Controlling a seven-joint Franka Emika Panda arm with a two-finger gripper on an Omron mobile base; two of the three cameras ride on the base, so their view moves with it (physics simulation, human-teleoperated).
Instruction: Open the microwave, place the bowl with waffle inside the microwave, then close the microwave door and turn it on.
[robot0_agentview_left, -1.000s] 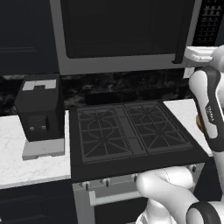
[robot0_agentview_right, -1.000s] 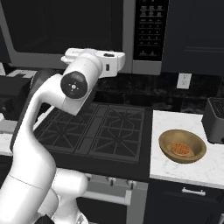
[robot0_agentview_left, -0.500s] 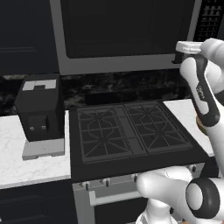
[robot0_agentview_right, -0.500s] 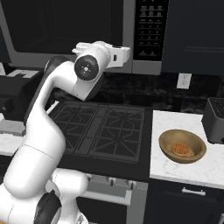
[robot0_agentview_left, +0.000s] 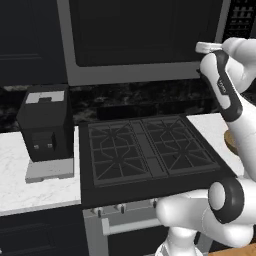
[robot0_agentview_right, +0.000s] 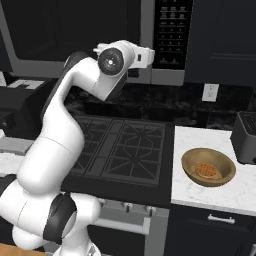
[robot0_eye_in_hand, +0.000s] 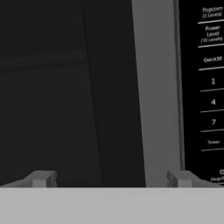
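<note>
Claw (robot0_eye_in_hand: 109, 179) raised high in front of the microwave (robot0_agentview_left: 145, 45), its two light grey tips spread wide apart with nothing between them. In the hand view the claw faces the microwave door (robot0_eye_in_hand: 65, 87) at close range: dark glass ahead of the left tip, a dark vertical handle bar (robot0_eye_in_hand: 111, 87) roughly midway between the tips, and the door's grey frame strip (robot0_eye_in_hand: 155, 87) ahead of the right tip. Whether the tips touch the door cannot be told. Beyond the right tip sits the black button panel (robot0_eye_in_hand: 205, 78), with white labels reading Popcorn, Power Level, Quick30 and the digits 1, 4 and 7. The door is shut.

In the right base view the white arm (robot0_agentview_right: 75, 125) arches up from the lower left, and the hand at its top points toward the seam between door and button panel (robot0_agentview_right: 172, 35). Well below the claw and off to its right, the wooden bowl (robot0_agentview_right: 208, 166) stands on the white marble worktop (robot0_agentview_right: 220, 192), with the orange-brown waffle (robot0_agentview_right: 207, 170) lying inside it. A dark toaster (robot0_agentview_right: 246, 136) stands just beyond the bowl. Directly beneath the claw lies the black gas stove (robot0_agentview_left: 150, 150). Far down to the claw's left, a small black boxy appliance (robot0_agentview_left: 46, 125) with a grey top stands on the worktop.
</note>
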